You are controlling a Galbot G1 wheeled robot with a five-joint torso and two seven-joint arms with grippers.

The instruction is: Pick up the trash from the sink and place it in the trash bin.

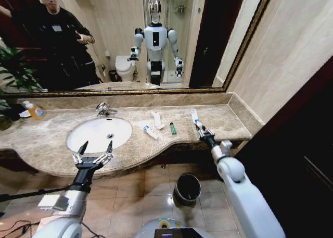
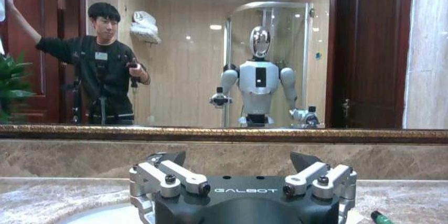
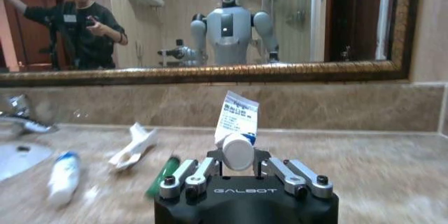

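My right gripper (image 1: 201, 128) hovers over the right part of the counter, shut on a small white tube with blue print (image 1: 194, 115); in the right wrist view the tube (image 3: 236, 124) stands upright in that gripper (image 3: 238, 160). More trash lies on the counter right of the sink (image 1: 78, 128): a white tube (image 1: 151, 132), a white paper packet (image 1: 156, 119) and a dark-green tube (image 1: 173, 127). My left gripper (image 1: 95, 148) hangs open and holds nothing at the sink's front rim. The black trash bin (image 1: 187, 188) stands on the floor below the counter.
A chrome faucet (image 1: 104, 110) rises behind the basin. A bottle of orange liquid (image 1: 35, 111) stands at the counter's far left beside a plant. A wide mirror backs the beige marble countertop (image 1: 223, 124). A dark door is at the right.
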